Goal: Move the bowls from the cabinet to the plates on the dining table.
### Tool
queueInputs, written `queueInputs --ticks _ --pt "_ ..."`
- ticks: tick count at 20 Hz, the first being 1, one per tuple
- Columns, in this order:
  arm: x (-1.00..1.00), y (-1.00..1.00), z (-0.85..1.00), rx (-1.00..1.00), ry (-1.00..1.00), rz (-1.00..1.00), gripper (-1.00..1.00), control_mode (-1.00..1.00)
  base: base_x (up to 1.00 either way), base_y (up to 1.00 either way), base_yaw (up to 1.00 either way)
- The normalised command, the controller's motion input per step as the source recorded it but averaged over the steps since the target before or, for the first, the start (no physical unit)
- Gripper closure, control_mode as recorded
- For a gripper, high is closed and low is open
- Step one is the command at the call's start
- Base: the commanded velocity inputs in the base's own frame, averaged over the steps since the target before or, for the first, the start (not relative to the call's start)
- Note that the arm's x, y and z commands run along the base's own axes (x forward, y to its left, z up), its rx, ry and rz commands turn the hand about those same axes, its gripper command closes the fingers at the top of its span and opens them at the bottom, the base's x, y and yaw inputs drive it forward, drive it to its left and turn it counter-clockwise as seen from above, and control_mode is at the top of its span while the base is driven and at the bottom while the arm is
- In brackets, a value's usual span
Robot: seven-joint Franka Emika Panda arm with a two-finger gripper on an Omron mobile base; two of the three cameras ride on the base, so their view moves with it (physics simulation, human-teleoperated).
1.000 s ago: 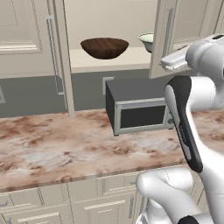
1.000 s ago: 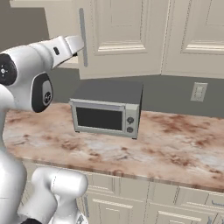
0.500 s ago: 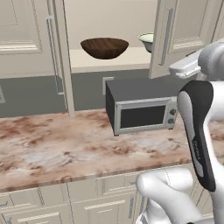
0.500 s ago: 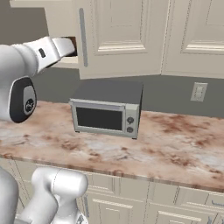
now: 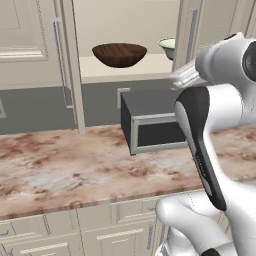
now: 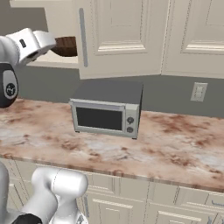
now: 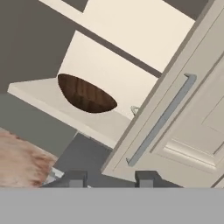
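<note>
1. While the hand view catches both dark fingertips [image 7: 75,178] at its lower edge, the gripper [image 7: 111,179] has them parted with a clear gap and nothing between them; it holds nothing.
2. Gripper sits just off the open cabinet door [image 7: 175,127], fingertips near the lower end of the door's bar handle [image 7: 161,119], not touching it.
3. Past the door, on the cabinet shelf [image 7: 65,114]: wooden bowl [image 7: 86,94], upright, near the shelf's front edge.
4. Cream-green bowl [image 5: 168,46] is on the same shelf, further toward that door, mostly hidden by it.
5. Left base view: wooden bowl is mid-shelf, with the other open door [image 5: 67,65] on its far side.
6. Microwave [image 6: 107,109] stands right below the cabinet, on the marbled stone top [image 6: 170,148], back against the wall.
7. Arm forearm [image 6: 26,43] reaches up at shelf height, beside the door edge.
</note>
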Motion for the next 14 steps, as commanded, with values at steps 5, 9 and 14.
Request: queueInputs --ticks 5,9,14 --pt "0.12 0.11 0.01 -0.09 0.10 0.00 -1.00 -1.00 0.00 0.00 0.00" --pt "0.33 0.00 0.00 -0.09 0.21 -0.03 -1.00 -1.00 0.00 0.00 0.00" --pt "0.60 0.00 -0.03 -0.14 0.15 -0.05 -1.00 -1.00 0.00 0.00 0.00"
